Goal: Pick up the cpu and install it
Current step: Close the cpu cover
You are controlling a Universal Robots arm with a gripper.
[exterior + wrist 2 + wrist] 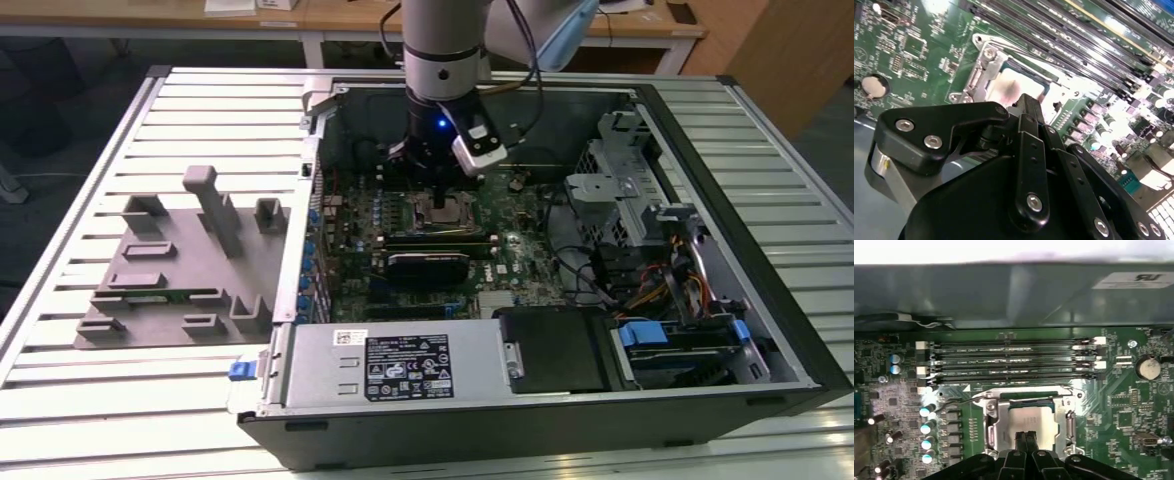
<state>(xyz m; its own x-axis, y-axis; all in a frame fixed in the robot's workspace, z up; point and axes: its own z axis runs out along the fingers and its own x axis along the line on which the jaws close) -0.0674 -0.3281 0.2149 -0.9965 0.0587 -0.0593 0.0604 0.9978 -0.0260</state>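
Slatted table [80, 400], open computer case [787, 330] — cpu [1024, 421] flat in socket [993, 426], square, metal top up, edges parallel to frame; gripper [1026, 436] closed, empty, just above.

So the cpu [1026, 418] is sitting flat inside the socket [991, 427] frame, silver top up. The gripper [1026, 436] has its tips pinched together right over one edge of it. Four RAM slots [1009, 360] run just past the socket, with a coin cell [1148, 368] further off on the board.
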